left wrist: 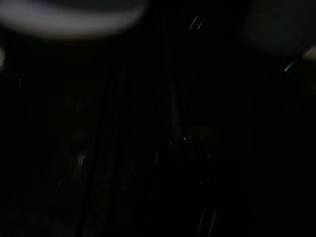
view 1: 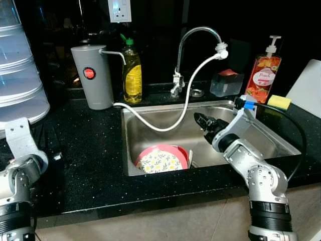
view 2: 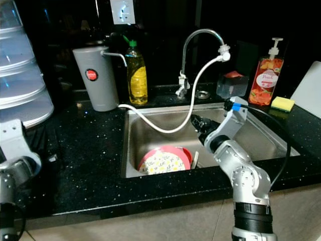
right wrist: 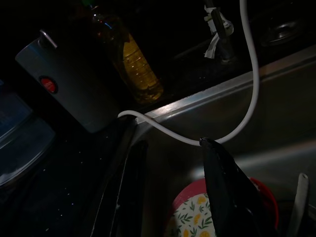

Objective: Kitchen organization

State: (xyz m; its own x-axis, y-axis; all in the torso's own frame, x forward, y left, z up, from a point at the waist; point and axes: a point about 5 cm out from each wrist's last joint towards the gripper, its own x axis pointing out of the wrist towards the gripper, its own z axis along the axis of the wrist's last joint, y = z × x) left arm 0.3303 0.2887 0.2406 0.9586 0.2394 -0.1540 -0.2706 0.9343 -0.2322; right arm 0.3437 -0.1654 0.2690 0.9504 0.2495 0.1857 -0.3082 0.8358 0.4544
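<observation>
A floral plate lies on a red plate at the front of the steel sink. My right gripper hangs over the middle of the sink, above and to the right of the plates, pointing left. Its two black fingers stand apart with nothing between them, and in the right wrist view the gripper points toward the white hose and the plates. My left arm is moving at the counter's left front, and the left wrist view is too dark to make anything out.
A white hose runs from the faucet across the sink to a grey dispenser. A yellow oil bottle, a soap pump bottle, a yellow sponge and a clear box line the back. Stacked translucent tubs stand at the left.
</observation>
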